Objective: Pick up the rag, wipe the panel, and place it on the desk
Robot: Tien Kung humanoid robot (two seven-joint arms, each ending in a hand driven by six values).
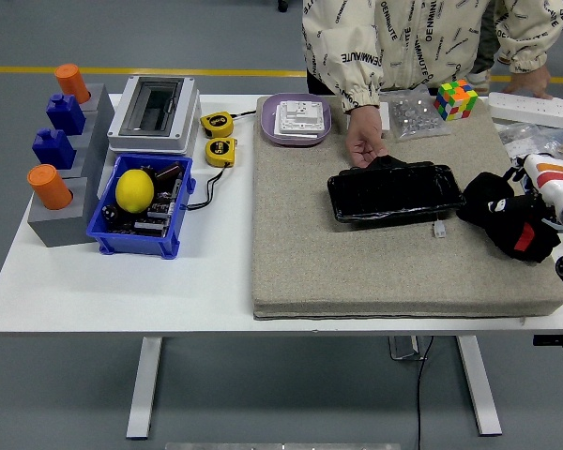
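While a person's hand (364,142) rests at the far edge of the black panel (394,192) on the grey mat (357,253), the right hand (507,220) sits just right of the panel, its fingers curled on a black rag (483,199).

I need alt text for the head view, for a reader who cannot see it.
The robot's right hand reaches in beside a black panel on a grey mat, while a person's hand rests at the panel's far edge. A blue bin holding a lemon stands on the left.
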